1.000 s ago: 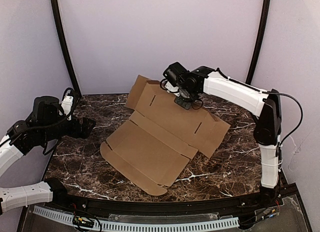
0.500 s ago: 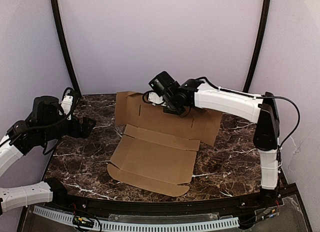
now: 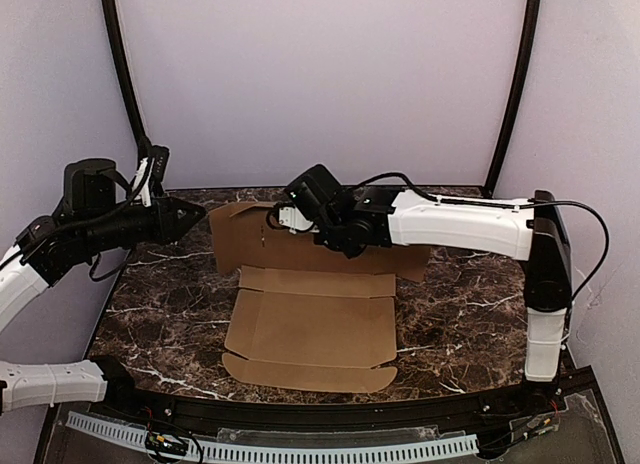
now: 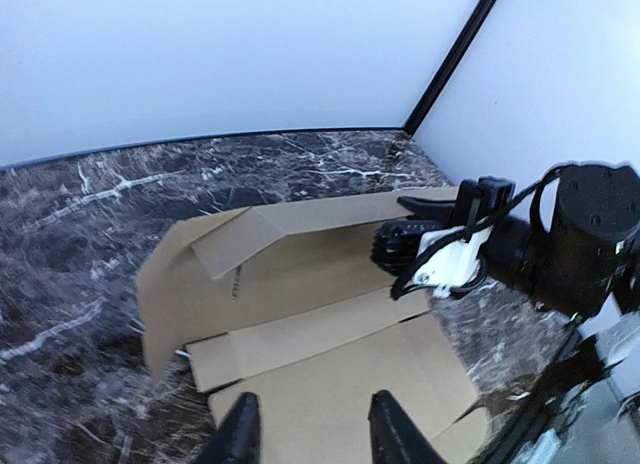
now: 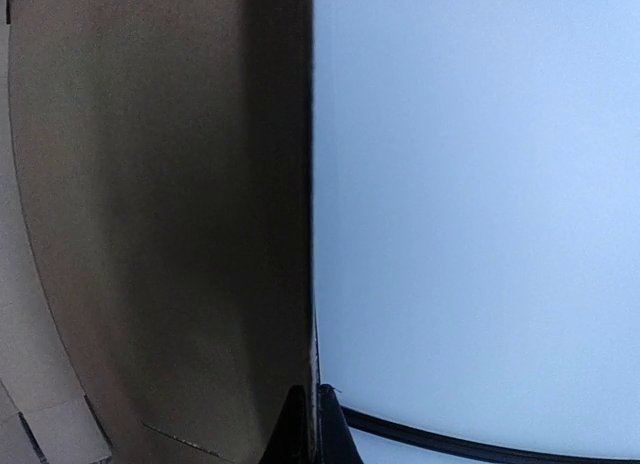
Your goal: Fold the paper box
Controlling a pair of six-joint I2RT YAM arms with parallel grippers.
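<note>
Well, your paper box (image 3: 310, 329) is a big brown cardboard sheet in the middle of the dark marble table (image 3: 460, 314). The near part lies flat on the table, and its front edge has a long rounded flap. The far part stands up from the fold like a little wall. At the left end of that wall a side flap (image 4: 240, 246) is bent inward. Your right gripper (image 3: 284, 218) is clamped on the top edge of the standing part, near its middle. In the right wrist view its fingertips (image 5: 292, 434) squeeze tight on the thin cardboard edge, with the pale wall behind. The right arm reaches in from the right side, across the back of the box. Your left gripper (image 3: 193, 216) hangs in the air to the left of the box, over the left side of the table. It points at the box and does not touch it. Its two fingers (image 4: 240, 434) are apart, and nothing is between them.
</note>
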